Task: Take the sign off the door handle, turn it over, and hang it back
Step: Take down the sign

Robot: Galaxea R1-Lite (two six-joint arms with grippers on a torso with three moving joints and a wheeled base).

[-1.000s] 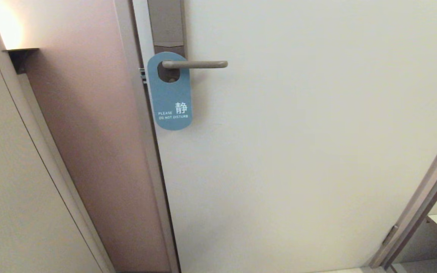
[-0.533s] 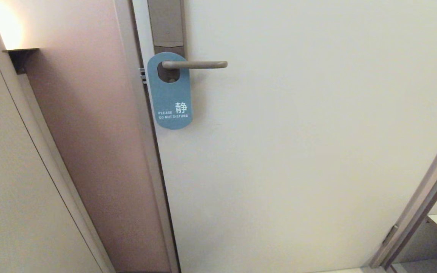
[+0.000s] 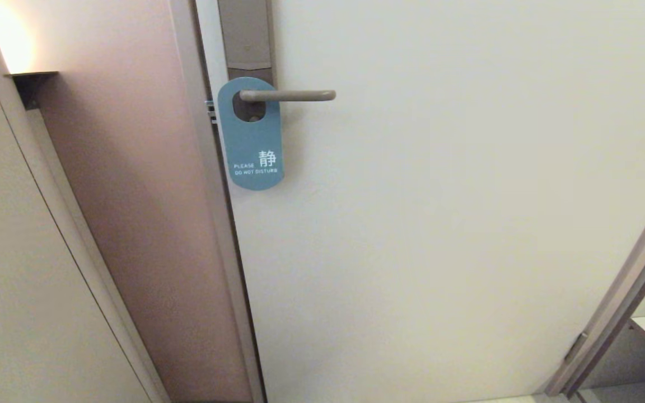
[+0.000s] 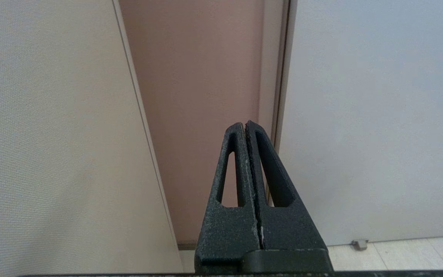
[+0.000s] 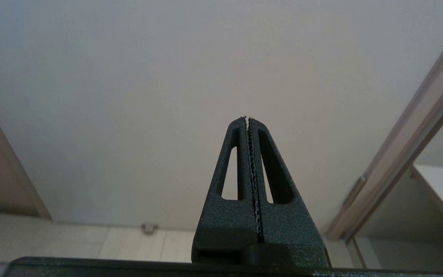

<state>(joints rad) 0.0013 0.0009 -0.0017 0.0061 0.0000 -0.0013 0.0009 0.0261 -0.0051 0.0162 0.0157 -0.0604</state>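
Sign point(image 3: 251, 134) hangs on door handle point(image 3: 289, 95), blue side out, at 11 o'clock in head view. Left gripper point(image 4: 245, 125) pressed together, low near door. Right gripper point(image 5: 247, 119) pressed together too.

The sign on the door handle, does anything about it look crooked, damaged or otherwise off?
Nothing stands out. The sign hangs by its oval hole on the door handle, close to plumb against the door, blue "do not disturb" side out, with no visible tear or bend.
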